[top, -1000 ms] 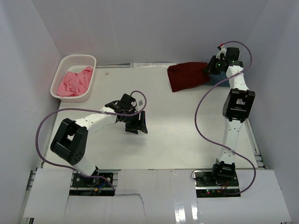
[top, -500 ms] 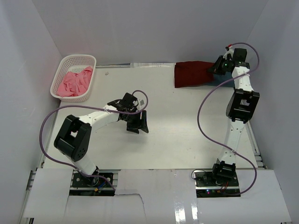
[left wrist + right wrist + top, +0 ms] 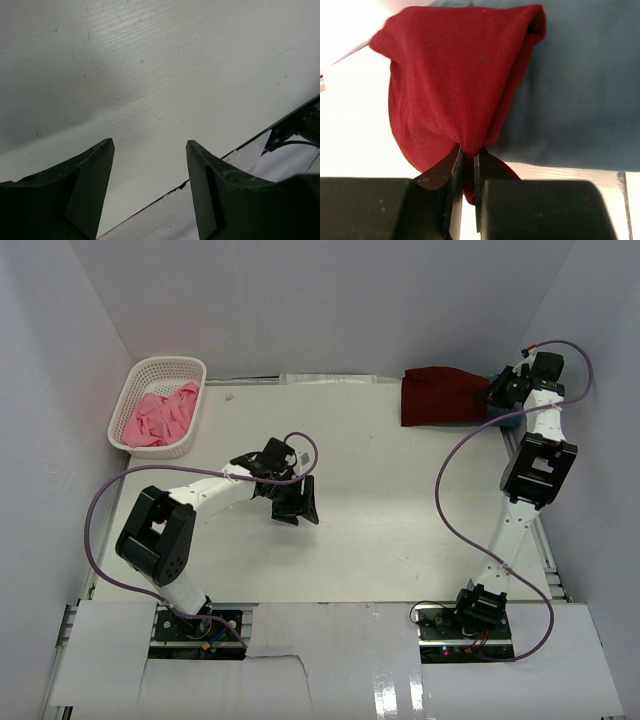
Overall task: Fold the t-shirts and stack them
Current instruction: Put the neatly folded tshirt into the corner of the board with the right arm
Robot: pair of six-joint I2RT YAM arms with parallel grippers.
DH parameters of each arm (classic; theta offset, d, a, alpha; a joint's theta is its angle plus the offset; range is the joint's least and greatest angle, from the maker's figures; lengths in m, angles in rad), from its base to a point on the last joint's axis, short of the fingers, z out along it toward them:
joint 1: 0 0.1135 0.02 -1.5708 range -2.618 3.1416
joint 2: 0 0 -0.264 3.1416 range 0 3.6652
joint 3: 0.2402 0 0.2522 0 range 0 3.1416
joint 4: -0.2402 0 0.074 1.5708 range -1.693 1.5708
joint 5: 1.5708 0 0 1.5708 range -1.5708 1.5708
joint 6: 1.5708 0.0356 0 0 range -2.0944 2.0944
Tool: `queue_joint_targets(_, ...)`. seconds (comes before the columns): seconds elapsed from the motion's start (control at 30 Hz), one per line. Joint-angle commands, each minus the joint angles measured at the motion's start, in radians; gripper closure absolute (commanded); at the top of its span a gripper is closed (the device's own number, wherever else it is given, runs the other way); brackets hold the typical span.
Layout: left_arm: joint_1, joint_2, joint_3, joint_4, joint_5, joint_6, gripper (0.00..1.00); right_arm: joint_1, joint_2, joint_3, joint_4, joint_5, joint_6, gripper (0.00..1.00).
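The dark maroon t-shirt [image 3: 441, 398] lies folded at the far right of the table. My right gripper [image 3: 495, 392] is shut on its right edge, and the pinched cloth [image 3: 455, 90] fills the right wrist view. The slate-blue t-shirt [image 3: 580, 90] lies under and beside it; only a sliver [image 3: 505, 416] shows from above. The pink t-shirt [image 3: 158, 418] lies crumpled in the white basket [image 3: 150, 373] at the far left. My left gripper [image 3: 297, 502] is open and empty above bare table near the middle; its fingers [image 3: 85, 190] frame only the tabletop.
White walls enclose the table on three sides. The right arm reaches far back along the right wall. Paper sheets [image 3: 330, 660] cover the near edge by the arm bases. A small white scrap [image 3: 230, 396] lies near the basket.
My right gripper has pulled the maroon t-shirt to the right, toward the back right corner, over the blue one. The left arm has barely moved.
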Motion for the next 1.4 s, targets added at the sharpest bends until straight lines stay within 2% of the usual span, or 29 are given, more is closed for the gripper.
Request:
queue_joint_targets(0.0,-0.007,-0.014,0.027,-0.003,0.013,0.008,0.30,-0.052,-0.050,-0.028,0.035,0.065,0.042,0.92)
queue_joint_targets(0.3,-0.008,-0.003,0.038,-0.004,0.015,0.008,0.30,-0.044,-0.081,0.027,0.008,0.119,-0.011,0.92)
queue_joint_targets(0.4,-0.011,0.000,0.039,-0.004,0.018,0.008,0.30,-0.012,-0.102,0.028,-0.009,0.208,-0.094,0.92)
queue_joint_targets(0.5,-0.013,-0.001,0.038,-0.004,0.015,0.008,0.30,0.042,-0.130,0.006,-0.005,0.378,-0.201,0.92)
queue_joint_targets(0.67,-0.014,0.000,0.039,-0.004,0.016,0.008,0.30,0.097,-0.139,0.006,-0.006,0.496,-0.317,0.92)
queue_joint_targets(0.77,-0.014,0.003,0.036,-0.003,0.015,0.008,0.30,0.098,-0.147,-0.005,0.009,0.512,-0.321,0.92)
queue_joint_targets(1.03,-0.016,0.008,0.030,-0.001,0.019,0.006,0.30,0.098,-0.145,-0.014,0.023,0.716,-0.323,0.92)
queue_joint_targets(1.37,-0.020,0.011,0.032,-0.001,0.018,0.002,0.30,0.088,-0.128,-0.015,0.040,0.763,-0.304,0.92)
